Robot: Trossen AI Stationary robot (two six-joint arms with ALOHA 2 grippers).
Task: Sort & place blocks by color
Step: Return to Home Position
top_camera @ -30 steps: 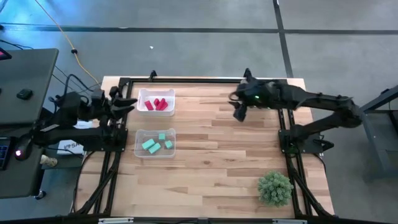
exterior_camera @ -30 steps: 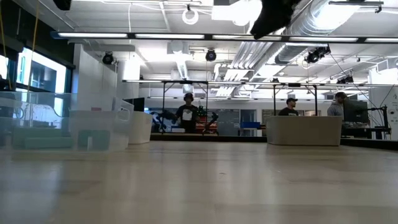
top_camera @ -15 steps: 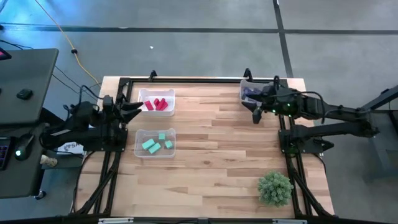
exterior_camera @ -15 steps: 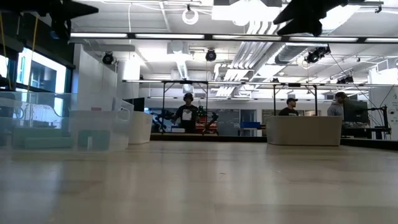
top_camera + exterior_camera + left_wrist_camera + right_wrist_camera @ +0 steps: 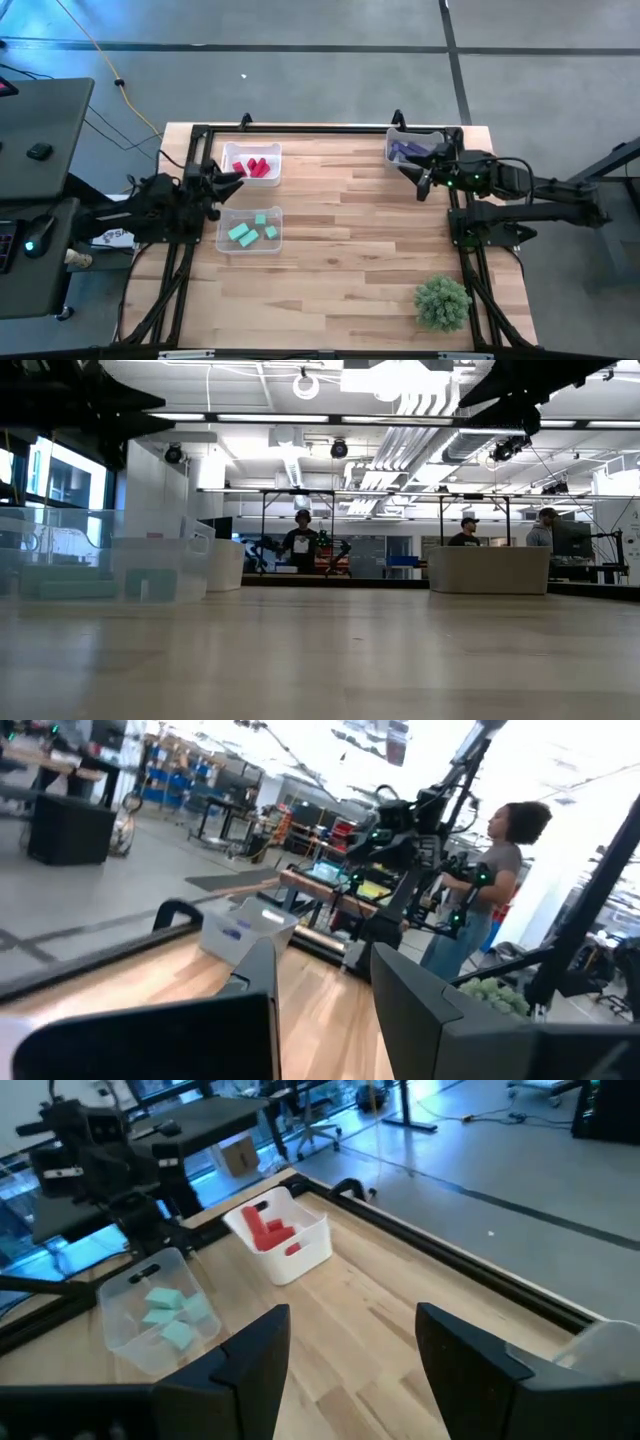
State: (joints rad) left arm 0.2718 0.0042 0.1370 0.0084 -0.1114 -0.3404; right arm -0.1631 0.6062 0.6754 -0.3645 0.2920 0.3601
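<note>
The purple blocks (image 5: 404,151) are hard to count: only a dark violet patch shows in the corner bin (image 5: 392,135), partly covered from above by the right gripper (image 5: 420,182), whose tips sit just beside them. In the low view both arms are cut off at the top edge. The red blocks (image 5: 252,167), short bars, lie in the white bin (image 5: 270,148) just ahead of the left gripper (image 5: 230,178). The teal blocks (image 5: 250,232) lie in the clear bin (image 5: 225,213) near its side. Both grippers hang spread and empty.
</note>
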